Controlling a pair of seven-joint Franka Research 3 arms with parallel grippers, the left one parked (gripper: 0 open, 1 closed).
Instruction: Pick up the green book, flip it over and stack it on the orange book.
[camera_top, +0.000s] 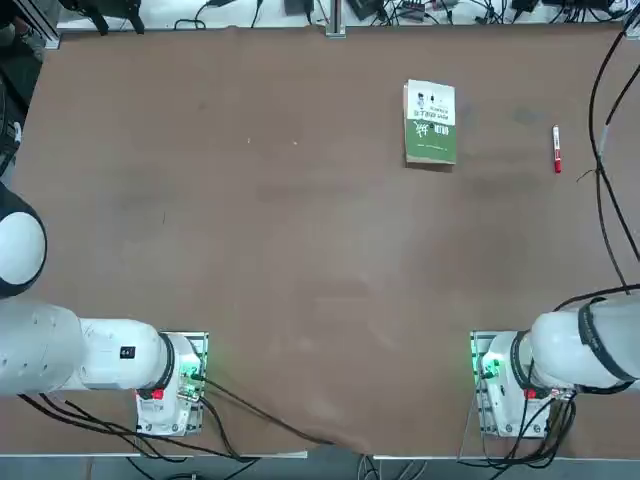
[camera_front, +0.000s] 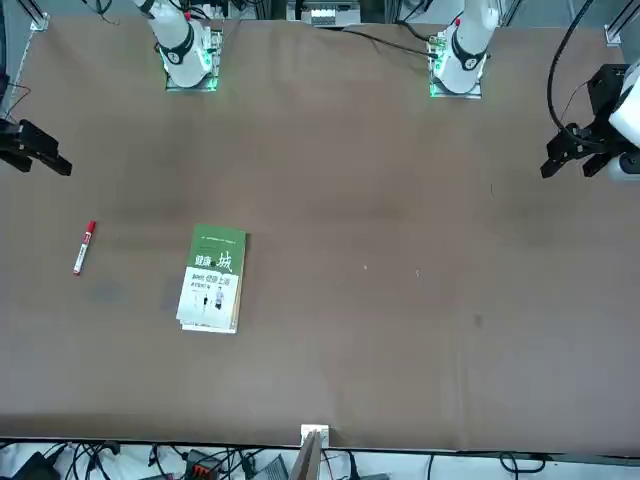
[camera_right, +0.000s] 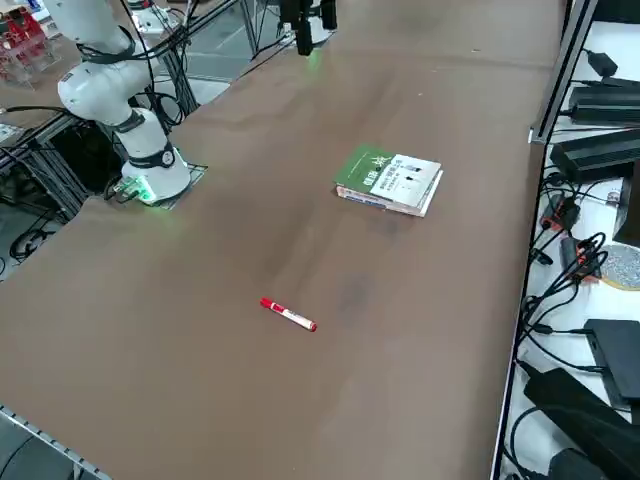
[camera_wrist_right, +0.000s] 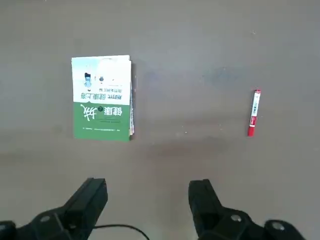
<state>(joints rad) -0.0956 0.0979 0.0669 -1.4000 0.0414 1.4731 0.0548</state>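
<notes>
Right pincer (camera_wrist_right: 148, 200) gapes high above green book (camera_wrist_right: 102, 97), marker (camera_wrist_right: 254, 112).

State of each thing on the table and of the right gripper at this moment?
green book: lying flat, half-white half-green side up, on top of another book whose edge shows beneath.
marker: capped, lying flat, apart from the books.
right gripper: open, empty, raised above the table, clear of the books.
</notes>
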